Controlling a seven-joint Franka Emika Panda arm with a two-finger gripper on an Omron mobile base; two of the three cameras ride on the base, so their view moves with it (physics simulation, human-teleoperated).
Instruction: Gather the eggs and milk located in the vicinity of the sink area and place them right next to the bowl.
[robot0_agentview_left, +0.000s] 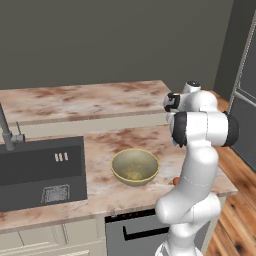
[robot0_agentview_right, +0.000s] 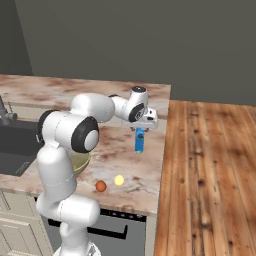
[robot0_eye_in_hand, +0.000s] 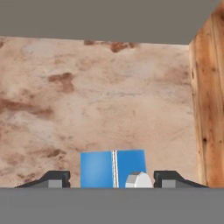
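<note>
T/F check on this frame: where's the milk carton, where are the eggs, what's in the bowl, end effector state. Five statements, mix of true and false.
1. The bright blue gabled milk carton sits between the end effector fingers. True.
2. The reddish-brown egg and pale cream-yellow egg lie in the black recessed sink. False: both lie on the marble countertop, away from the sink.
3. The wide yellowish-olive bowl holds the carton. False: the carton is outside the bowl.
4. The two eggs lie side by side. True.
5. The carton lies flat on its side. False: it stands upright.
</note>
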